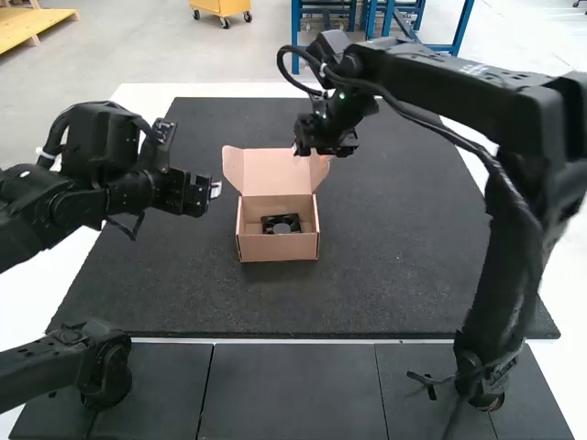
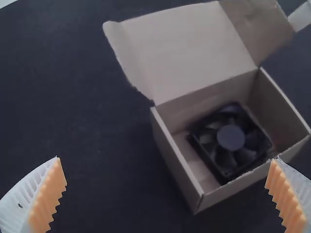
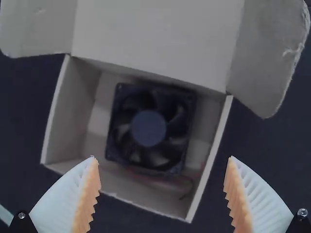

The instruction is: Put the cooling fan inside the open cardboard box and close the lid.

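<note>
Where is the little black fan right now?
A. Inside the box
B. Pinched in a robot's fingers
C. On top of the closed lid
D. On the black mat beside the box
A: the cooling fan lies flat on the bottom of the cardboard box, whose lid is open.

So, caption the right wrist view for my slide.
Open right gripper over the brown cardboard box, black square cooling fan inside, lid not closed.
</note>
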### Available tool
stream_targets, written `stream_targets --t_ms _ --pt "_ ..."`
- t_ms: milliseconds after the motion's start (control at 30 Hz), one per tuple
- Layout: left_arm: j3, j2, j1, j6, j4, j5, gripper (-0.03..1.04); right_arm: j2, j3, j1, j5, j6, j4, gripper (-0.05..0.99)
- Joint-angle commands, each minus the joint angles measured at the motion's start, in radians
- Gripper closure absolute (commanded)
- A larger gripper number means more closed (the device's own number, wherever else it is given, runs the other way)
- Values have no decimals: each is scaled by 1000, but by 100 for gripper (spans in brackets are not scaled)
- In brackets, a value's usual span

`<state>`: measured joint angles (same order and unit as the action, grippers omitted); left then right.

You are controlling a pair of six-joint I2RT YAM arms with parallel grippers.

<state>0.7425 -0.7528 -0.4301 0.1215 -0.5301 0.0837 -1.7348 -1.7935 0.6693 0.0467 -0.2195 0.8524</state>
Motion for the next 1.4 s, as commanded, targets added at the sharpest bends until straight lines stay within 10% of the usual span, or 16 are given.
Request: stream_targets --t_ms 0,400,1367 --pt "55 -37 34 9 2 18 4 104 106 10 -42 23 -53 35" --pt "67 -149 217 9 39 16 4 402 548 7 -143 12 -533 35" --pt "60 -416 225 7 320 22 4 319 660 -71 -87 45 -805 35"
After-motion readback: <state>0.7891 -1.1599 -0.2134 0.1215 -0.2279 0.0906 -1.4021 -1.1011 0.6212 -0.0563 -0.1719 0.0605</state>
